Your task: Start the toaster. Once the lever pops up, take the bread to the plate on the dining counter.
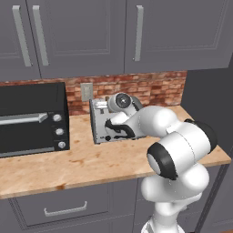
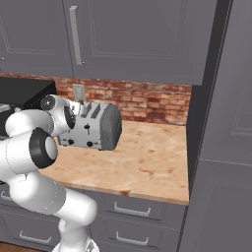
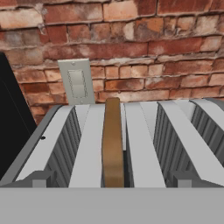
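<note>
Currently the arm reaches over the narrow wood counter with the hand poised above the near, front side of the toaster. The fingertips themselves are hidden behind the wrist; the jaws stand fully apart, holding nothing.

The toaster sits against the brick wall, just right of the black toaster oven, below the wall outlet. The bread stands on edge in a slot left of centre, its crust edge just proud of the slot.

Step in hand, as judged: starting the toaster. The lever on the front face under the bread's slot should be pressed straight down, one fingertip on the tab, until it latches.

Orientation: the bread's long axis runs near-to-far along the slot, toward the wall; its broad faces look left and right.
</note>
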Tool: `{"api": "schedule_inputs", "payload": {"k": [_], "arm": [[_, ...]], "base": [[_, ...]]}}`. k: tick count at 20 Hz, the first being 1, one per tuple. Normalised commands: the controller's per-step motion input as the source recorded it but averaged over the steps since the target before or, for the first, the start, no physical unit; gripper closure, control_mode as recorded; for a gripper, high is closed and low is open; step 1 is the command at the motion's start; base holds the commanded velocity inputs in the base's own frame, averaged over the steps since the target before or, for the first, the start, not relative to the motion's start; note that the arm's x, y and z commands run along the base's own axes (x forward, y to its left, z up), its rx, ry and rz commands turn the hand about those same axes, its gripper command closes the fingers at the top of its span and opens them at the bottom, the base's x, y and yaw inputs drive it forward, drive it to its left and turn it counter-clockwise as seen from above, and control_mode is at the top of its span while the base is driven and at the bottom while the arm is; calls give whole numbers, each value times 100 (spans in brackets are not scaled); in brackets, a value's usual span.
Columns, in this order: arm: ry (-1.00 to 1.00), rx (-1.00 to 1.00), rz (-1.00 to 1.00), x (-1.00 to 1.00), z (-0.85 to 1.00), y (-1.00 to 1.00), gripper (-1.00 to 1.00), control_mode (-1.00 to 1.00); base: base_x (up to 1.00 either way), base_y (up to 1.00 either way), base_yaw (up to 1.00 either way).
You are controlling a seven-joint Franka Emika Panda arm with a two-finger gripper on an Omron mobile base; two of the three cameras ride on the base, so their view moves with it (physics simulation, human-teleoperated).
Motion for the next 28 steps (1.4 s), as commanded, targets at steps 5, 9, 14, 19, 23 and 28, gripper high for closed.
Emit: {"api": "schedule_inputs", "payload": {"k": [5,9,14,19,23,28], "arm": [[0,0,0,0,0,0,-100,-100],[0,0,0,0,0,0,-100,-100],[0,0,0,0,0,0,-100,-100],[0,0,0,0,0,0,-100,-100],[0,0,0,0,0,0,-100,-100],[0,0,0,0,0,0,-100,-100]], "base": [[0,0,0],[0,0,0],[0,0,0],[0,0,0],[0,0,0],[0,0,0]]}}
